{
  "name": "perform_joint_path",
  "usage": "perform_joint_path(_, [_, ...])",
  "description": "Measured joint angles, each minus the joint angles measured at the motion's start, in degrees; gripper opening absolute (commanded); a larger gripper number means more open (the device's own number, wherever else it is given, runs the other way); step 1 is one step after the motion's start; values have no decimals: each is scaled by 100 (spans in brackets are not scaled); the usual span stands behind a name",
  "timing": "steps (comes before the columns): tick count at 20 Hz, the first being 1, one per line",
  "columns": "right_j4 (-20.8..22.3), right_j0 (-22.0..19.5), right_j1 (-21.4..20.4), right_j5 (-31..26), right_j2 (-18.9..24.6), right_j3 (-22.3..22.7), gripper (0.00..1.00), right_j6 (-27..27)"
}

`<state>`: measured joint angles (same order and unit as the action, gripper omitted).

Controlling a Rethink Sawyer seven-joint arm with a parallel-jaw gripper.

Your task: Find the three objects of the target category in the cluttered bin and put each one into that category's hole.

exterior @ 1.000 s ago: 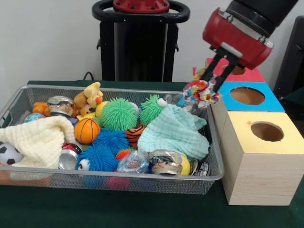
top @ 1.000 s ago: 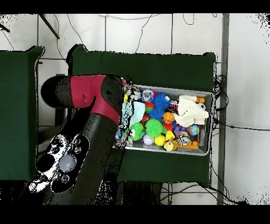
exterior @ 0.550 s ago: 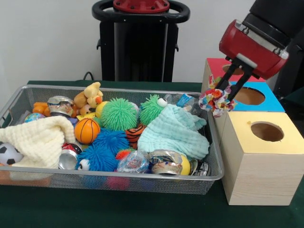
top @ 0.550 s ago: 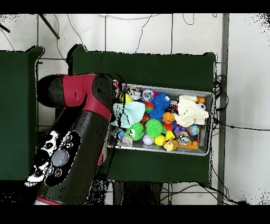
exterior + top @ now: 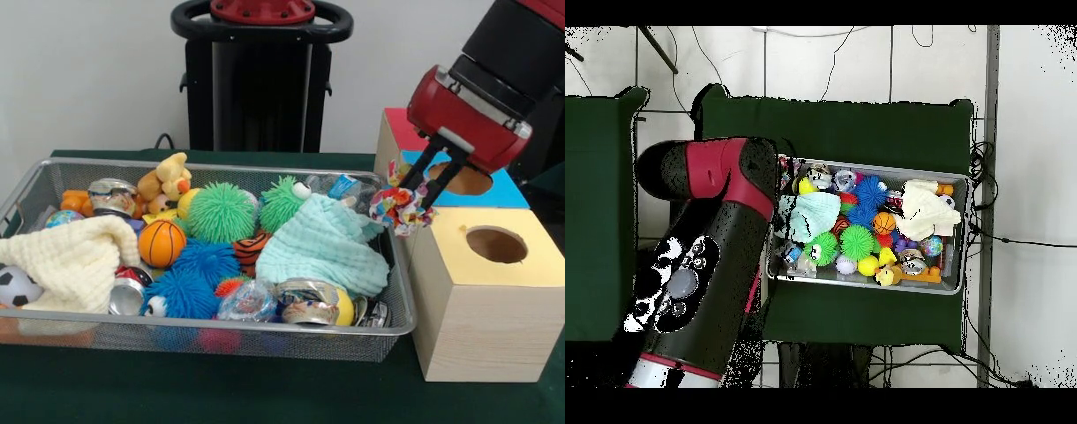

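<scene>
Carry toward the holes

Gripper is clenched on a multicoloured frilly toy, which hangs beyond the mesh bin at its box-side end. The blue box hole lies just behind the toy, the yellow box hole nearer the camera and lower; which hole suits it is unclear.

Multicoloured crumpled cloth bundle, floral-patterned in red, yellow, blue and white, pinched between the black jaws of the gripper. Hanging in the air right of centre in the front view, just past the right end of the wire bin, against the wooden boxes. Level with the blue-topped box, above and left of the yellow-topped box and its round hole. Hidden under the arm in the overhead view.
</scene>
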<state>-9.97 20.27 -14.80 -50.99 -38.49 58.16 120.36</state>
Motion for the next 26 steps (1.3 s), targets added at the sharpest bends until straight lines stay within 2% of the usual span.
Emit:
perform_joint_path(2, [-19,1,41,-69,-1,-48,0,0])
perform_joint_path(8, [-164,0,186,-823,-4,-344,0,47])
perform_joint_path(18, [-461,-51,83,-2080,-8,-792,0,293])
perform_joint_path(19, [-530,-105,34,-2379,-10,-949,0,315])
perform_joint_path(26, [-784,-283,-74,-2745,-12,-1356,0,478])
